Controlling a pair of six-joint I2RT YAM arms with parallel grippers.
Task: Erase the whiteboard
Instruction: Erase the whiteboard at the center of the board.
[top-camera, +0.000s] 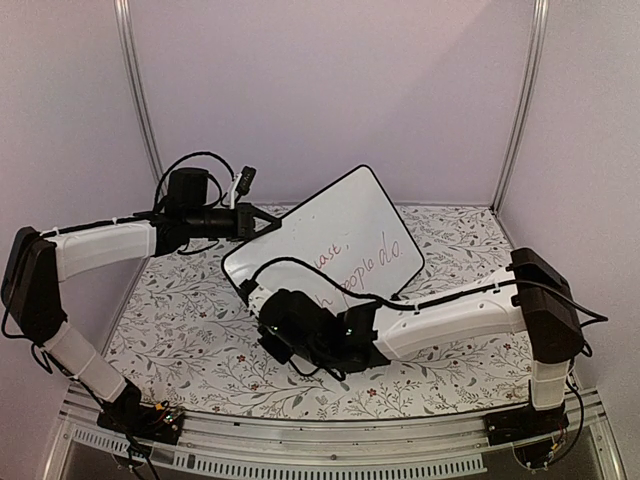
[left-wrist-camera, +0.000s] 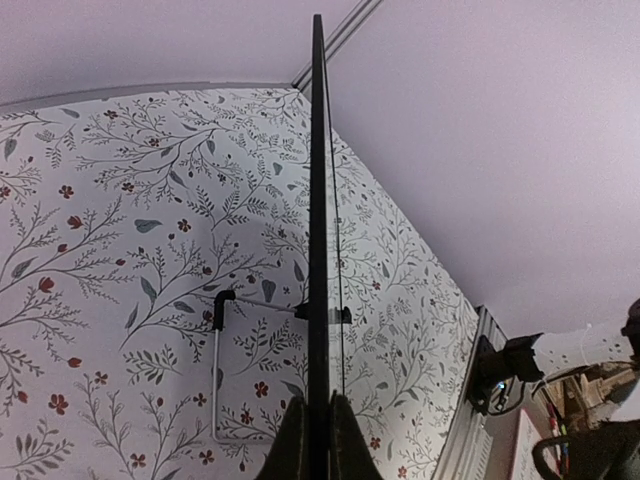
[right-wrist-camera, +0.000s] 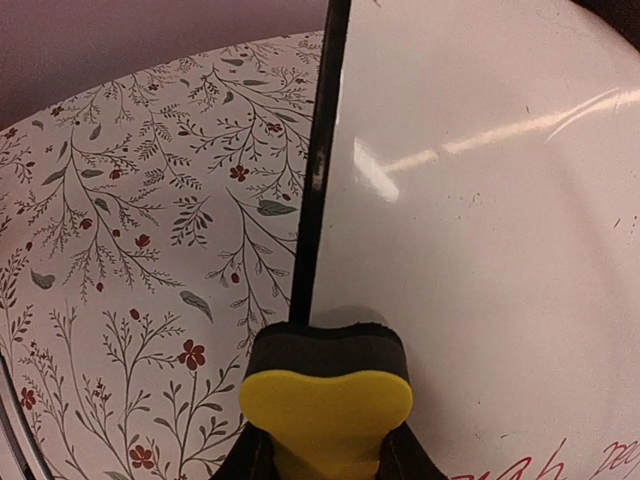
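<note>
Right wrist: claw (right-wrist-camera: 325, 455) grips yellow eraser (right-wrist-camera: 325, 390) at whiteboard (right-wrist-camera: 480, 230) edge

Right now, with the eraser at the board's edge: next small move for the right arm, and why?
Probably slide the eraser sideways across the whiteboard toward the red writing. The right fingers hold it at the framed edge, over blank surface, short of the writing; the left fingers clamp the board steady.

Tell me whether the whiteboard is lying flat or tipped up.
Tipped up. The left gripper clamps the whiteboard by its edge, and its written face tilts toward the top camera. Whether it touches the table: cannot tell.
</note>
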